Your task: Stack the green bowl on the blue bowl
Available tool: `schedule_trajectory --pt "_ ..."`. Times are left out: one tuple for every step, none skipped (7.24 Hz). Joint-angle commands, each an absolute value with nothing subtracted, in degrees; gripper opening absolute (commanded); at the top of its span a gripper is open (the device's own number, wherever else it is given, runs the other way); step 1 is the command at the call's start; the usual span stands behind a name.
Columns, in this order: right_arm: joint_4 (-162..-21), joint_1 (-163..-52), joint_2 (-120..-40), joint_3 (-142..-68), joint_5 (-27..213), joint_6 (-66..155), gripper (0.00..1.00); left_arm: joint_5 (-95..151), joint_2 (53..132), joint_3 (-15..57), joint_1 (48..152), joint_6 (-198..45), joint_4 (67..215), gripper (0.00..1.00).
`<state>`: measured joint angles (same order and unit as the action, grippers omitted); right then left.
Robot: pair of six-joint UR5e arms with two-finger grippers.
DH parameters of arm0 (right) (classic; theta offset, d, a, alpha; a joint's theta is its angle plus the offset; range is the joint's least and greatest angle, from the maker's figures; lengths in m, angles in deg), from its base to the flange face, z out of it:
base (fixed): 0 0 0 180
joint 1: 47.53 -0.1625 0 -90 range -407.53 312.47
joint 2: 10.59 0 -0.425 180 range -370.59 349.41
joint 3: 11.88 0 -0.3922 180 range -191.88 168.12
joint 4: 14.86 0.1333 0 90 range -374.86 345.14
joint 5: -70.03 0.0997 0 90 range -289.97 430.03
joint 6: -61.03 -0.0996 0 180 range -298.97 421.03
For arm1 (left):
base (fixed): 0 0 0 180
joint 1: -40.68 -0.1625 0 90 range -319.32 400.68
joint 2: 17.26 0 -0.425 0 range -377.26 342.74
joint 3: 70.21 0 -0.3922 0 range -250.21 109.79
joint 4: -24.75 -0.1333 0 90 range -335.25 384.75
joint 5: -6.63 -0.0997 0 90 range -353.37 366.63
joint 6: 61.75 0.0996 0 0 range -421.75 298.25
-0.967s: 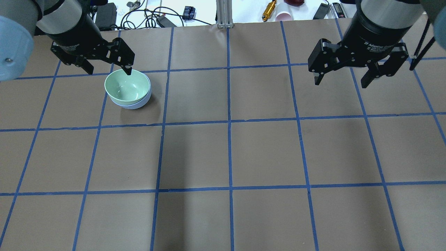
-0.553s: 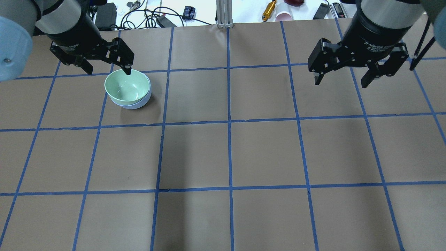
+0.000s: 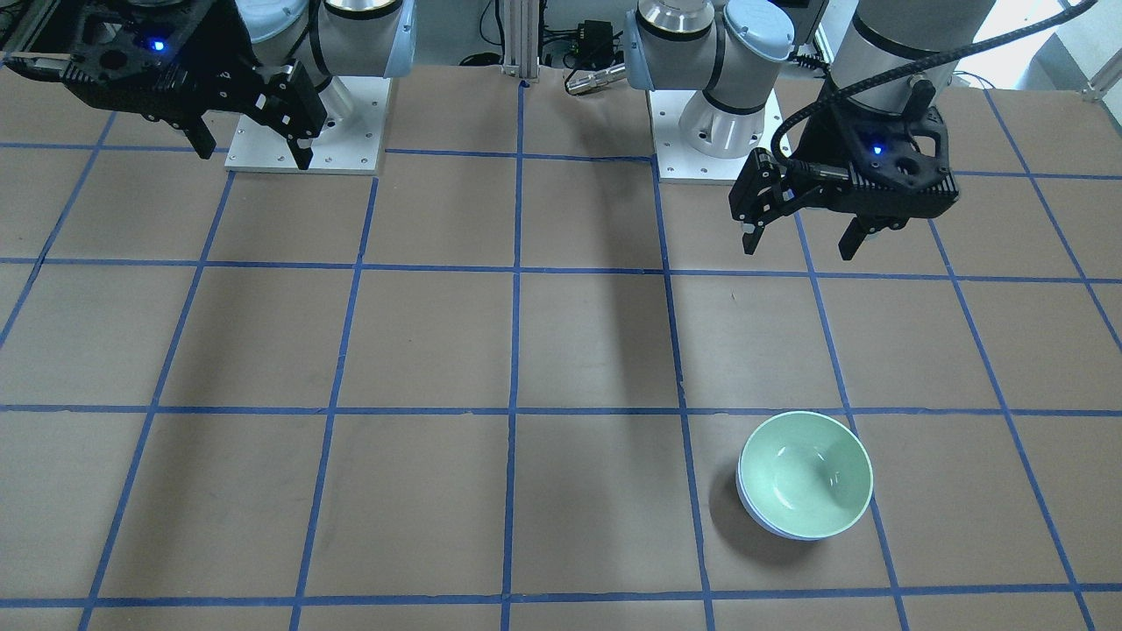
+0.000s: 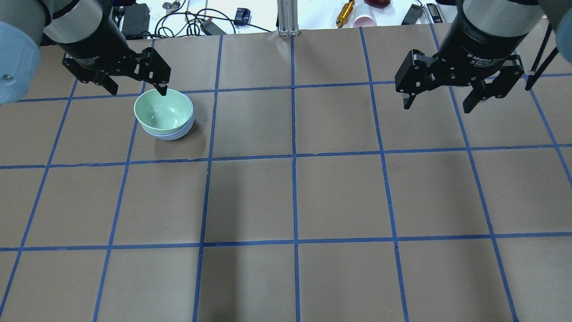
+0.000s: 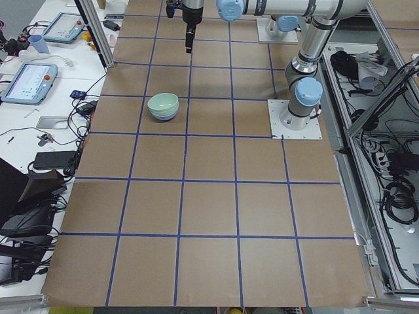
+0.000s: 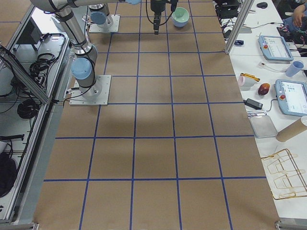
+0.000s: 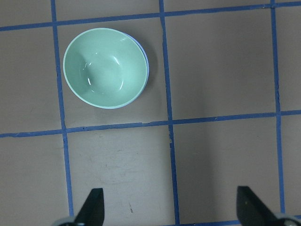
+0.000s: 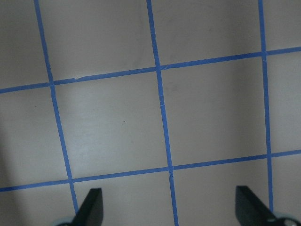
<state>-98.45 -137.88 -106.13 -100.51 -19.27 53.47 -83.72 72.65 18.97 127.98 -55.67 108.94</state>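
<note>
The green bowl [image 4: 163,111] sits nested inside the blue bowl [image 4: 170,135], which shows only as a thin crescent under it, at the table's far left. The pair also shows in the front view, with the green bowl [image 3: 806,473] above the blue bowl's edge [image 3: 752,515], and in the left wrist view [image 7: 106,68]. My left gripper [image 4: 137,90] is open and empty, raised above the table just behind the bowls, touching neither. My right gripper [image 4: 436,106] is open and empty, high over the far right of the table.
The table is brown paper with a blue tape grid [image 4: 293,156]. Beyond its far edge lie cables [image 4: 187,20], a pink cup [image 4: 364,20], a yellow tool [image 4: 345,13] and an aluminium post [image 4: 288,18]. The arms' base plates [image 3: 302,162] stand at the robot's side.
My left gripper, open, has stayed still near the stacked bowls. The bowls and the right arm have not moved.
</note>
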Motion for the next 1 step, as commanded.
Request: schedule_trajectory --pt "-98.5 -137.9 -106.1 -100.5 -19.3 53.5 1.0 -83.9 72.7 19.1 127.5 -55.7 108.9 1.0"
